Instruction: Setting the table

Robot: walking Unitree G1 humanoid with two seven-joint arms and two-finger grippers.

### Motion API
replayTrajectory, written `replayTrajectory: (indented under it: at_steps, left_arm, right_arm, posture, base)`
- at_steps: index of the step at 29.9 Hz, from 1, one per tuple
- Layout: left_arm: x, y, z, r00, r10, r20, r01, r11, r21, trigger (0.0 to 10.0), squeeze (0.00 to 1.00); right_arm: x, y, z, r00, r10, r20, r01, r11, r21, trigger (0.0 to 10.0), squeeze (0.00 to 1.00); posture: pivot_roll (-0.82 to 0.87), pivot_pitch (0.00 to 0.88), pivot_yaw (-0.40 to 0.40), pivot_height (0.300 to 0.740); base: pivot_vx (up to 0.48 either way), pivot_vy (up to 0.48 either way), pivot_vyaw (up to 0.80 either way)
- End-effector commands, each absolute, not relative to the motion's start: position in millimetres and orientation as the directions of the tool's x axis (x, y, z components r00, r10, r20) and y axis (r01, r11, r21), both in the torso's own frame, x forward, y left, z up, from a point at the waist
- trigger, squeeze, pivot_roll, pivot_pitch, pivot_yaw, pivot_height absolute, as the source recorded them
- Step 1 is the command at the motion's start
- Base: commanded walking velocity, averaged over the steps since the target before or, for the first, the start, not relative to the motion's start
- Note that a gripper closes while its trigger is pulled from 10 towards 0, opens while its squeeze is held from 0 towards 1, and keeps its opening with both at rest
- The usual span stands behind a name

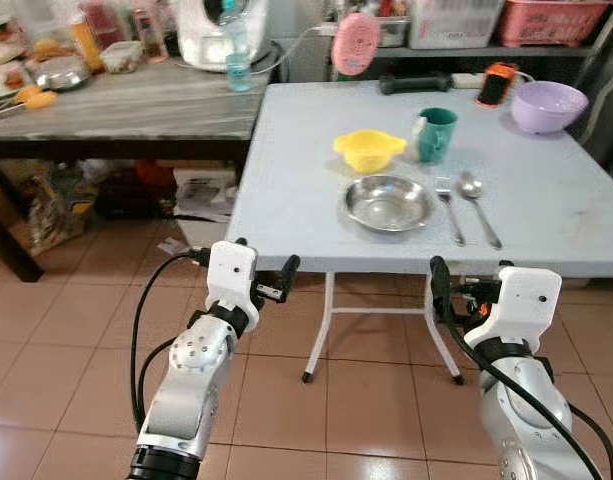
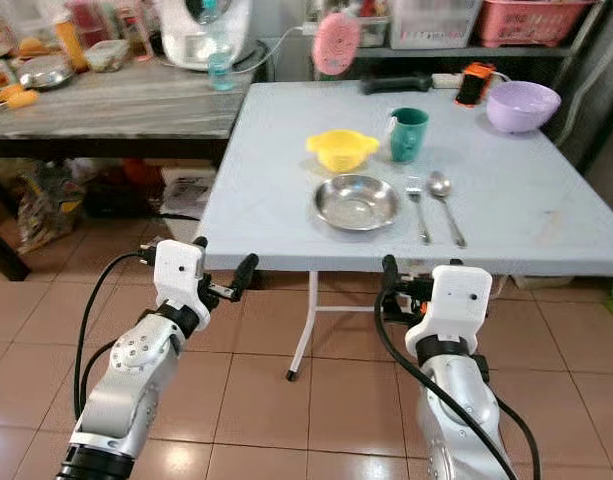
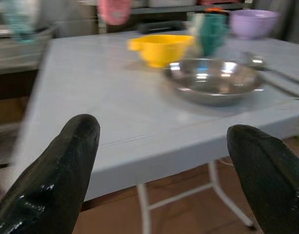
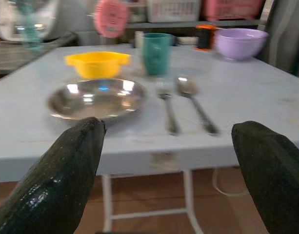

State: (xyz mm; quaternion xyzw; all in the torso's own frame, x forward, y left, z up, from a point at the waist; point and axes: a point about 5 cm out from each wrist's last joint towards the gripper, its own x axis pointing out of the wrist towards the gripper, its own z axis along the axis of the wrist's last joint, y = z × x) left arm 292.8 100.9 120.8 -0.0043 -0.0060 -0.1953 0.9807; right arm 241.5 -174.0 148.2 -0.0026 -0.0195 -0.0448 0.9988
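Left gripper (image 3: 159,170) and right gripper (image 4: 166,175) — both spread wide, empty, held short of the table (image 1: 286,190) edge. Ahead of the right: shiny steel plate (image 1: 389,203), fork (image 1: 448,212) and spoon (image 1: 478,207) beside it — blurred in the wrist views. Beyond: yellow bowl (image 1: 369,150), green cup (image 1: 437,134).

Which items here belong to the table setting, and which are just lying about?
Table setting: round steel plate, yellow plastic bowl, green mug, metal fork, metal spoon.

Lying about: lilac bowl, pink fan, orange-and-black object.
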Motion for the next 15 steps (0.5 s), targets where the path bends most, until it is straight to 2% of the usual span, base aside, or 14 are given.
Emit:
replayTrajectory:
  at_steps: [1,9,15]
  left_arm:
    - [292.7,101.1,127.4,0.915,-0.401,0.041,0.401,0.916,-0.002,10.0,0.0]
    - [290.9,99.5,125.9,0.908,-0.418,0.036,0.419,0.908,-0.003,10.0,0.0]
    - [289.7,97.7,125.4,0.896,-0.443,0.032,0.444,0.896,-0.012,10.0,0.0]
  right_arm:
    - [241.4,-175.3,150.6,0.994,-0.101,0.047,0.102,0.995,-0.002,10.0,0.0]
    - [240.8,-176.3,150.6,0.993,-0.11,0.047,0.111,0.994,-0.003,10.0,0.0]
    - [241.5,-177.1,151.0,0.992,-0.115,0.048,0.115,0.993,-0.01,10.0,0.0]
  posture:
    - [-0.1,0.038,0.049,0.74]
    - [-0.1,0.04,0.052,0.74]
    - [-0.1,0.044,0.051,0.74]
  base:
    - [0.0,0.0,-0.41]
    - [0.0,0.0,0.0]
    - [0.344,0.0,0.0]
